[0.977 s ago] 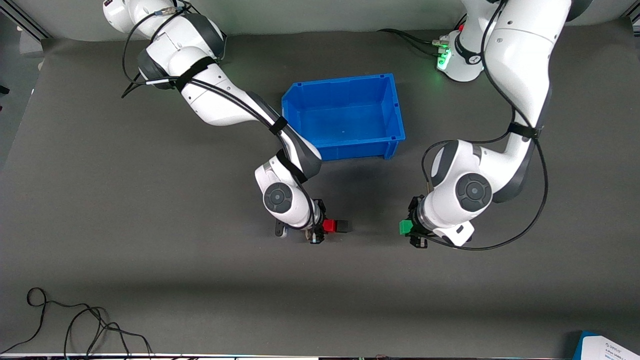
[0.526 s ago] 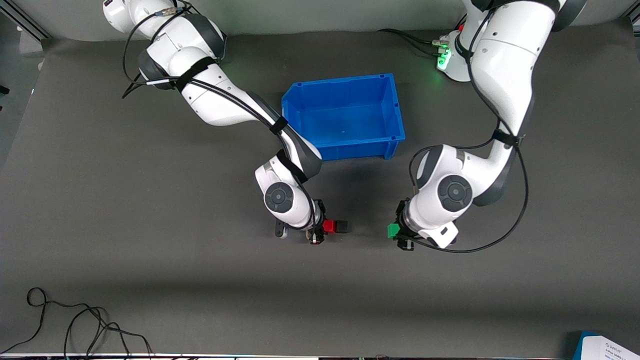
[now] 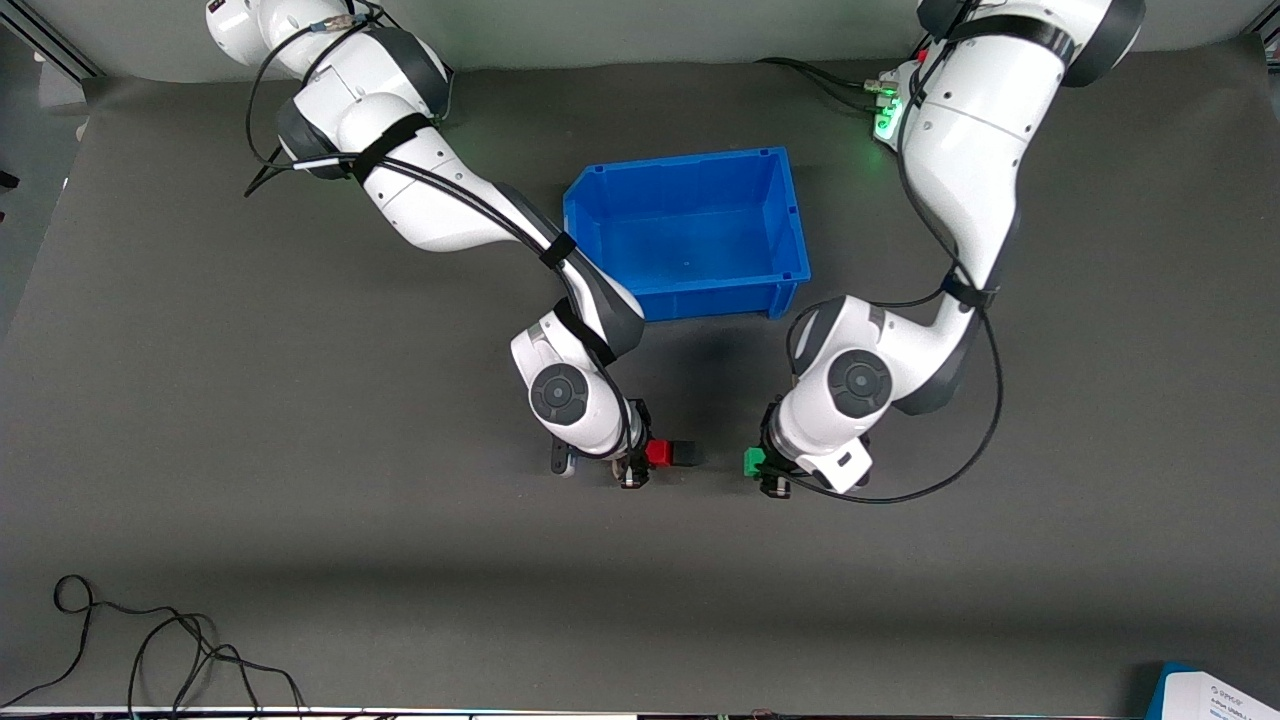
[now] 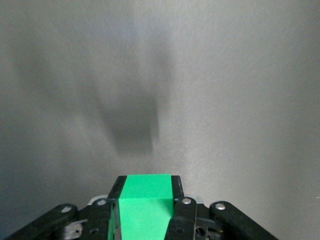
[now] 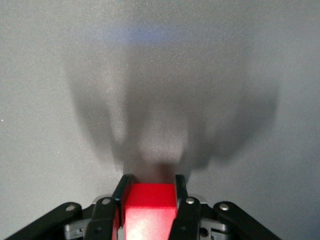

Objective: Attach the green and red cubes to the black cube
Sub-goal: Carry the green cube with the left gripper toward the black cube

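Left gripper (image 3: pixel 763 472): clamped on the green cube (image 3: pixel 753 462), fingers pressed to two of its sides in the left wrist view; carried low over the bare mat (image 3: pixel 300 450), toward the left arm's end from the black cube.

Right gripper (image 3: pixel 634 463): closed on the red cube (image 3: pixel 657 453), its fingers flanking the cube in the right wrist view; parked over the mat nearer the front camera than the blue bin (image 3: pixel 783 190).

Black cube (image 3: pixel 684 453): seen from the front, it sits flush against the red cube on the face turned toward the left arm; that join looks already made.

What changed: over the past second the left arm has swung inward and brought the green cube steadily closer to the black one, while the right arm has not budged.

What it means: the red half of the job appears done; the green half is in its closing approach, with an open strip of mat between green and black.

Green cube and its target: level with the black cube's free face, near but not touching.

Blue bin: open, nothing visible inside, farther from the front camera than both grippers.
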You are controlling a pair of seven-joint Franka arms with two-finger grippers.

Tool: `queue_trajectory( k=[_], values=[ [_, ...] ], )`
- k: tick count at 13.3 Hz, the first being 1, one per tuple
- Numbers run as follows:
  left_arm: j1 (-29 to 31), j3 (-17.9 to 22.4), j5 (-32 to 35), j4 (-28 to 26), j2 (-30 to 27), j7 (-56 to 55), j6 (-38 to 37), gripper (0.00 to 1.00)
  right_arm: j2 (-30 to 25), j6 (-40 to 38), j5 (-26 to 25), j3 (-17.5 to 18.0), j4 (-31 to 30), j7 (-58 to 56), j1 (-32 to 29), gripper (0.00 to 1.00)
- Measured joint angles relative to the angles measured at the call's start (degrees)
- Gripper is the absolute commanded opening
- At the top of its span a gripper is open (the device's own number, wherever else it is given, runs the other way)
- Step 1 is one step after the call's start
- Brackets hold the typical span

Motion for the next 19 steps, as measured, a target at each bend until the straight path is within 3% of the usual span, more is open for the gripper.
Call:
queue_trajectory(
  k=[14,16,17,18,19],
  values=[
    [-5.9,0.6,0.2,0.7,4.6,-2.3,5.5,0.0,0.0,0.0,0.0,0.0,0.0,0.0,0.0,0.22],
    [-6.0,0.7,0.4,0.9,4.8,-2.3,6.7,0.1,0.0,0.0,0.0,0.0,0.0,0.0,0.0,0.22],
    [-6.0,0.8,0.5,1.1,4.9,-2.3,7.2,0.23,0.0,0.0,0.0,0.0,0.0,0.0,0.0,0.22],
    [-6.0,1.0,0.5,1.3,5.1,-2.3,7.5,0.49,0.0,0.0,0.0,0.0,0.0,0.0,0.0,0.22],
    [-6.0,1.3,0.6,1.4,5.2,-2.3,7.6,0.85,0.0,0.0,0.0,0.0,0.0,0.0,0.0,0.22]
  ],
)
